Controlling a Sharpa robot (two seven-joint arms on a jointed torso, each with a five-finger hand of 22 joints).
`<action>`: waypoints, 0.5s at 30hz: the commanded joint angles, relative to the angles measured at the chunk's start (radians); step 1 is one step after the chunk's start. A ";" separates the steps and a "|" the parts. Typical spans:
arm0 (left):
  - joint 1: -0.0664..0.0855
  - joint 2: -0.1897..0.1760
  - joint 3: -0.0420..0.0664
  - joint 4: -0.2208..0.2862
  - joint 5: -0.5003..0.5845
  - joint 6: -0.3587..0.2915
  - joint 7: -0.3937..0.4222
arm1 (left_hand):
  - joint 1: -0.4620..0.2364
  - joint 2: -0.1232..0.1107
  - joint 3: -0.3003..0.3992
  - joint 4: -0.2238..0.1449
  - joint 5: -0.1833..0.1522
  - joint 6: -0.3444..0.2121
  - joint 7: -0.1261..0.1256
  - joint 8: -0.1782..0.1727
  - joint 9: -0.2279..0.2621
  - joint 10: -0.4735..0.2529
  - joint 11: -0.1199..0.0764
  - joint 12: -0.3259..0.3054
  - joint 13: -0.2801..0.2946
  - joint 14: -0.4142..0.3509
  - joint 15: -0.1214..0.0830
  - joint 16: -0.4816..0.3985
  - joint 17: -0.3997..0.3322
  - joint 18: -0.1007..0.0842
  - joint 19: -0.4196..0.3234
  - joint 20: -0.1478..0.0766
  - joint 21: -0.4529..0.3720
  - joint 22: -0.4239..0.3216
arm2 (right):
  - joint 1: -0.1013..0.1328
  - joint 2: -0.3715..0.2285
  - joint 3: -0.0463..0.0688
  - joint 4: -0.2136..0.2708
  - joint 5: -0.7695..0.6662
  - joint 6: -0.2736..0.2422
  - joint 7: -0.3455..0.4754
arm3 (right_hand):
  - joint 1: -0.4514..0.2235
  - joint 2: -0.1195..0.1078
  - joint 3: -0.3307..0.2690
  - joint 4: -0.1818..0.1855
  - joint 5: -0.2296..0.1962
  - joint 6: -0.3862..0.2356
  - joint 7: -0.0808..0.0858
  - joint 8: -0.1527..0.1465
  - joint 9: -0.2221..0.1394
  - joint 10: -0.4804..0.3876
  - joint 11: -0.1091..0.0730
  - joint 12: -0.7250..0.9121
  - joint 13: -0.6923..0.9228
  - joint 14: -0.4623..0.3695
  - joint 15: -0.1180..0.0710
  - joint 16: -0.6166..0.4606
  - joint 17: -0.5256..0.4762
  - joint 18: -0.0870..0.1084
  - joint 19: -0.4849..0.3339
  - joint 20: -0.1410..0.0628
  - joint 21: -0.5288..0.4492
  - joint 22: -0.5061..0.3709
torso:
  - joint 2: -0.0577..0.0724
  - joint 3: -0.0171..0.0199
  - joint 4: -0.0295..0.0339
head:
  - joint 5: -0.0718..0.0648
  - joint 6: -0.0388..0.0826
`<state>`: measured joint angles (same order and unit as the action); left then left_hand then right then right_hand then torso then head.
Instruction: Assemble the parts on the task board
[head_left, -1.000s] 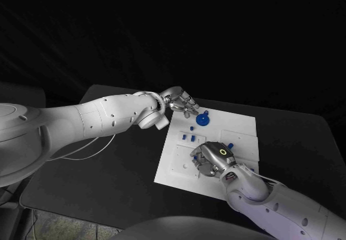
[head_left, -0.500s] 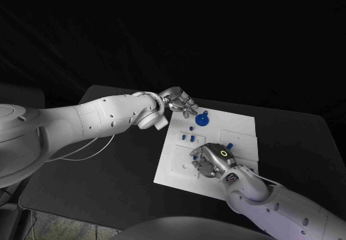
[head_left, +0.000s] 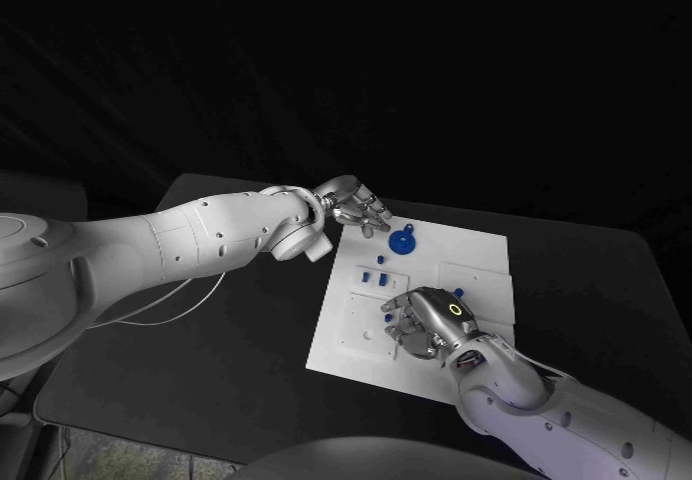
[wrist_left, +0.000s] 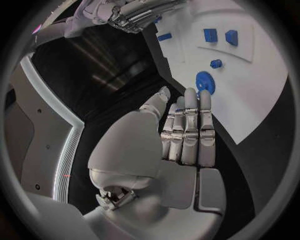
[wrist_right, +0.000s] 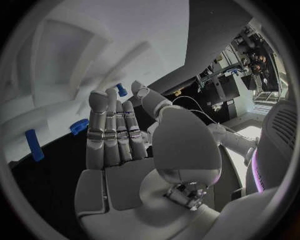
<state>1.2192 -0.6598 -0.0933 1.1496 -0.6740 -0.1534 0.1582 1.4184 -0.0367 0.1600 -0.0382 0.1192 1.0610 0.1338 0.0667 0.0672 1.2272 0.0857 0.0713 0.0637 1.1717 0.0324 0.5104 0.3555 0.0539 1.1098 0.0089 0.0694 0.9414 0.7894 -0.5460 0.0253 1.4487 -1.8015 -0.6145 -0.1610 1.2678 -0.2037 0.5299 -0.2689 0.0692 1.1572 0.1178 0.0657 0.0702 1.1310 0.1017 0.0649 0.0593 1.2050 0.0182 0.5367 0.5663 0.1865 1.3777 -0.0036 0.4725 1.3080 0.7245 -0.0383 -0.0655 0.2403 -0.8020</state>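
The task board (head_left: 433, 300) lies in the middle of the black table (head_left: 216, 350), a little right of the picture's center in the head view. It is a white plate with small blue parts on it. A round blue gear (head_left: 402, 240) sits near the board's upper left corner. Just below it are two small blue blocks (head_left: 375, 276) side by side. One more small blue piece (head_left: 457, 293) lies right of the middle.

The left hand (head_left: 353, 207) is at the upper left corner of the board, just beside the gear. In the left wrist view its fingers (wrist_left: 187, 125) lie straight and side by side, and nothing is in them. The gear (wrist_left: 204, 81) is just past the fingertips there, not touched.

The right hand (head_left: 430, 322) is over the lower middle of the board, palm down. In the right wrist view its fingers (wrist_right: 112, 130) are flat and straight too, and they hold nothing. A blue piece (wrist_right: 79, 126) and a long blue piece (wrist_right: 34, 145) lie close to them.

I think the right hand has just set a small blue part on the plate and let go, but most of the job is still to do. The next step looks like picking a part. To do it well, one hand should go slowly and pinch one small piece from the sides. The pieces are tiny and can slide on the smooth plate, so the fingers should close gently. The other hand could press down on a bare spot of the board so it does not slip.
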 joint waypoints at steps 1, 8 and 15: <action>0.001 0.000 0.001 -0.004 -0.001 0.004 0.005 | -0.003 0.007 -0.001 0.003 -0.001 -0.009 -0.001 -0.002 0.001 -0.007 -0.001 -0.004 -0.001 -0.007 -0.001 -0.004 -0.002 -0.002 0.001 0.001 0.000 -0.001 | 0.006 -0.015 0.008 0.028 0.060 0.005 0.007 | 0.009 0.001 -0.003 -0.004 -0.009 -0.005 -0.002 -0.003 -0.001 0.007 -0.003 -0.001 0.001 -0.003 -0.005 0.006 -0.001 0.006 0.011 -0.002 0.013 0.029 | 0.000 0.0011 -0.0012 | -0.007 0.005; 0.001 -0.002 0.001 -0.009 -0.001 0.000 0.006 | -0.002 0.006 -0.001 0.003 -0.001 -0.008 -0.001 -0.002 0.001 -0.007 -0.001 -0.004 -0.001 -0.006 -0.001 -0.003 -0.001 -0.001 0.002 0.001 0.001 -0.001 | 0.031 -0.080 0.043 0.096 0.187 0.052 0.076 | 0.012 0.026 0.037 -0.010 0.004 -0.002 -0.003 -0.001 0.000 0.068 -0.018 0.004 0.001 0.004 -0.017 0.018 0.004 -0.006 0.030 -0.013 0.072 0.042 | -0.003 0.0000 -0.0033 | -0.028 0.020; 0.001 -0.003 0.001 -0.007 -0.001 -0.001 0.008 | -0.002 0.006 -0.001 0.003 -0.001 -0.008 -0.001 -0.002 0.001 -0.006 -0.001 -0.004 -0.001 -0.005 -0.001 -0.003 -0.001 -0.001 0.002 0.001 0.001 -0.001 | 0.047 -0.171 0.114 0.150 0.292 0.135 0.140 | -0.001 0.053 0.016 0.000 0.047 0.036 -0.015 -0.001 0.003 0.130 -0.039 0.005 0.001 0.035 -0.033 0.038 0.019 -0.027 0.062 -0.030 0.194 0.061 | -0.009 0.0003 -0.0076 | -0.053 0.029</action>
<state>1.2192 -0.6640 -0.0935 1.1397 -0.6742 -0.1544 0.1580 1.4184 -0.0367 0.1600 -0.0382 0.1192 1.0610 0.1338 0.0668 0.0672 1.2272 0.0857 0.0713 0.0637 1.1717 0.0324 0.5104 0.3555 0.0539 1.1098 0.0089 0.0693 0.9415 0.8363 -0.7114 0.1390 1.5912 -1.5971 -0.5571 -0.0846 1.2632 -0.1576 0.5519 -0.2703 0.1097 1.1887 0.1026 0.0657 0.0717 1.2553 0.0638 0.0649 0.0592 1.2335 -0.0151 0.5725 0.5846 0.1678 1.4353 -0.0356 0.6594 1.3078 0.7193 -0.0380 -0.0701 0.1953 -0.7763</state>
